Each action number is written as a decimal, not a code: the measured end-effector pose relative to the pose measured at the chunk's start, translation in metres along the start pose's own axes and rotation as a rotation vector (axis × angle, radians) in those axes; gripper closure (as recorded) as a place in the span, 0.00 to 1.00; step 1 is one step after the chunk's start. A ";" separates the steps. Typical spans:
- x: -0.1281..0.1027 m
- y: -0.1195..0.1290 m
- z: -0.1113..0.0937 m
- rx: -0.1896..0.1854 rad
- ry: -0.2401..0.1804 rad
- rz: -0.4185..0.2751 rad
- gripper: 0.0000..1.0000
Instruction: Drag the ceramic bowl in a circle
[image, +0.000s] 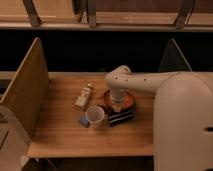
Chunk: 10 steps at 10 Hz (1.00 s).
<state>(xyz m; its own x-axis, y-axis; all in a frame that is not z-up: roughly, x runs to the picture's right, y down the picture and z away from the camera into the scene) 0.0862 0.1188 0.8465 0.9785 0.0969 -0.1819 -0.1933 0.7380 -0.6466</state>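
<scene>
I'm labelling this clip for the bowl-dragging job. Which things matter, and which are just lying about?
In the job: ceramic bowl; gripper, lowered at the bowl's near side.
Lying about: clear cup; black object; small bottle; blue item.

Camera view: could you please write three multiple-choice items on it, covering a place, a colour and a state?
1. Where is the gripper? A) at the shallow round orange-red ceramic bowl B) raised high, away from everything C) out of view
2. What colour is the bowl? A) blue B) white C) orange-red
3. How is the translucent plastic cup standing? A) tipped over B) upright C) inside the bowl
Key: 1 A, the arm ends at the bowl; 2 C, its rim shows orange-red; 3 B, its mouth faces up.
</scene>
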 end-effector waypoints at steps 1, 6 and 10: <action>0.009 -0.008 0.002 0.000 0.028 0.013 1.00; -0.005 -0.068 0.020 0.017 0.068 -0.026 1.00; -0.070 -0.055 0.007 0.034 -0.010 -0.133 1.00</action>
<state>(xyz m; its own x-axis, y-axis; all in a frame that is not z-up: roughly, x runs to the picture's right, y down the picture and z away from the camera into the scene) 0.0285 0.0759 0.9001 0.9961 0.0031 -0.0885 -0.0592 0.7670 -0.6389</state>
